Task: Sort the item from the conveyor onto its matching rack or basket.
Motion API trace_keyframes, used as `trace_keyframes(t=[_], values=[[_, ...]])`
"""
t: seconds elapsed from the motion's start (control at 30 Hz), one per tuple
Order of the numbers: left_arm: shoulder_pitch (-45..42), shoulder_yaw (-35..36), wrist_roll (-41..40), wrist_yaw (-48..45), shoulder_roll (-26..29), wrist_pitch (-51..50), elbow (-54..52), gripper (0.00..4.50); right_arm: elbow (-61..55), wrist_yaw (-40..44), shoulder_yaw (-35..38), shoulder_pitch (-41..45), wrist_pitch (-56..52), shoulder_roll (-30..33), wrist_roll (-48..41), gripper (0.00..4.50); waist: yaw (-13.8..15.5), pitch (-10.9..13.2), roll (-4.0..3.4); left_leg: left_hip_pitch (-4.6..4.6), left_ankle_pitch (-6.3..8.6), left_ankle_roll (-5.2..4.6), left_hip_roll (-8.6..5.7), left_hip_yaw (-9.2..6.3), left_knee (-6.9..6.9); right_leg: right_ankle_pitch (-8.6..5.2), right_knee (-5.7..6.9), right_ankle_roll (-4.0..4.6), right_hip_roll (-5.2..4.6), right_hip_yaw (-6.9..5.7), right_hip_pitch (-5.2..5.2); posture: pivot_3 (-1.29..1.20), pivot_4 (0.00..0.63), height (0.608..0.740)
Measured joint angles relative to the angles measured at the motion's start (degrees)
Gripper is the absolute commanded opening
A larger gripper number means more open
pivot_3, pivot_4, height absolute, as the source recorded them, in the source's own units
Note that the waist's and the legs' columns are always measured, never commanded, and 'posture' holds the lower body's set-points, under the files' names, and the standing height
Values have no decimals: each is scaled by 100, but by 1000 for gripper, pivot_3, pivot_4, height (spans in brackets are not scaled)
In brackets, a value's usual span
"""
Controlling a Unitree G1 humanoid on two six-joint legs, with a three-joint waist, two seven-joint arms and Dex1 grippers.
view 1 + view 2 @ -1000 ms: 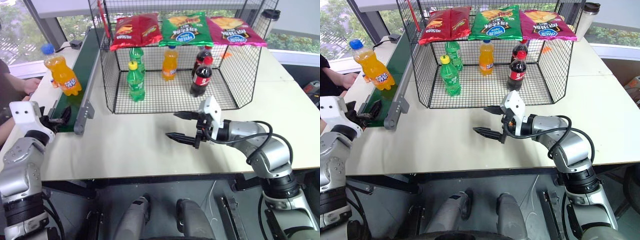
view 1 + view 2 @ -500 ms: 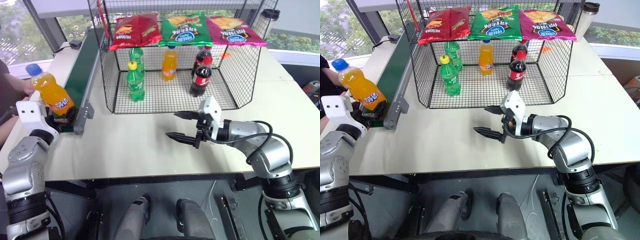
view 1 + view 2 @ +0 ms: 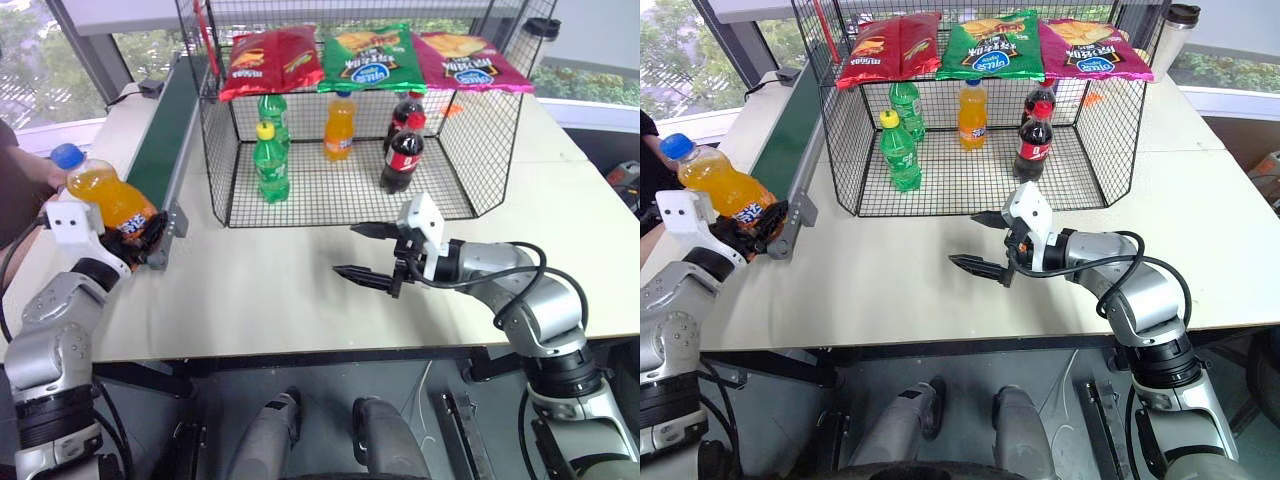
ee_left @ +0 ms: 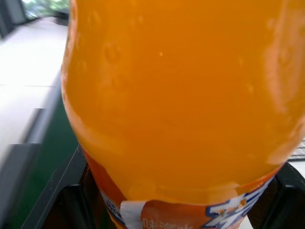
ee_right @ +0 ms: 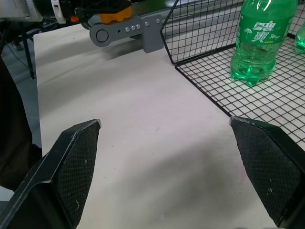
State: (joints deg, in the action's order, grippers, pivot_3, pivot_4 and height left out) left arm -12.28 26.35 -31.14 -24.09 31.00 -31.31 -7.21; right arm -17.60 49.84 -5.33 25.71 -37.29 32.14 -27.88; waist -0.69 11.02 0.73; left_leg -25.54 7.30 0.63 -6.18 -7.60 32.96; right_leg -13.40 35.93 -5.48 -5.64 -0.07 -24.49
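The item, an orange soda bottle (image 3: 108, 196) with a blue cap, leans to the left at the near end of the conveyor (image 3: 163, 130). My left gripper (image 3: 140, 229) is shut on its lower, labelled part. Seen close in the left wrist view, the bottle (image 4: 181, 95) stands between the two black fingers. The black wire cage (image 3: 215, 150) stands on the table to the right of the belt. My right gripper (image 3: 347, 250) hovers open over the table in front of the cage, with nothing between its fingers.
Inside the cage stand green soda bottles (image 3: 270, 165), an orange bottle (image 3: 339, 128) and cola bottles (image 3: 402, 155). Three chip bags (image 3: 372, 55) lie on its top. A person's arm (image 3: 18, 195) is at the left edge. A tumbler (image 3: 543, 35) stands at the back right.
The orange bottle came down the belt to its near end. My left gripper moved right and shut on it, and the bottle now leans left. The right arm kept still.
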Motion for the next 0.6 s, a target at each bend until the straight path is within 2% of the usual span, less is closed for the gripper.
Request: trace_keyframes(t=[0.13,0.23,0.4,0.6], values=[[-264,-485,-207,-499,239,-336,-199,2996,-42,-19,4,98,-77,-5,-58,4500,21,2,4,-4,0,0,0,-1,1,0,-5,0,0,-1,1,0,150,738],[-631,-1131,-203,-982,277,-361,-253,2996,-45,-130,19,316,-177,-70,-110,4500,11,2,4,-4,0,0,-1,0,1,0,-10,0,0,-2,3,0,150,738],[-1108,-2406,131,-1734,122,-189,-41,2996,-47,-203,41,534,-234,-115,-197,4500,-2,3,4,-5,5,0,-1,3,-6,1,-18,0,1,-2,-1,0,150,738],[-1410,-3249,621,-2414,-113,314,358,2996,-44,-183,123,579,-243,36,-220,4500,7,4,2,-6,9,1,1,5,-5,1,-18,0,4,-1,-2,0,150,738]])
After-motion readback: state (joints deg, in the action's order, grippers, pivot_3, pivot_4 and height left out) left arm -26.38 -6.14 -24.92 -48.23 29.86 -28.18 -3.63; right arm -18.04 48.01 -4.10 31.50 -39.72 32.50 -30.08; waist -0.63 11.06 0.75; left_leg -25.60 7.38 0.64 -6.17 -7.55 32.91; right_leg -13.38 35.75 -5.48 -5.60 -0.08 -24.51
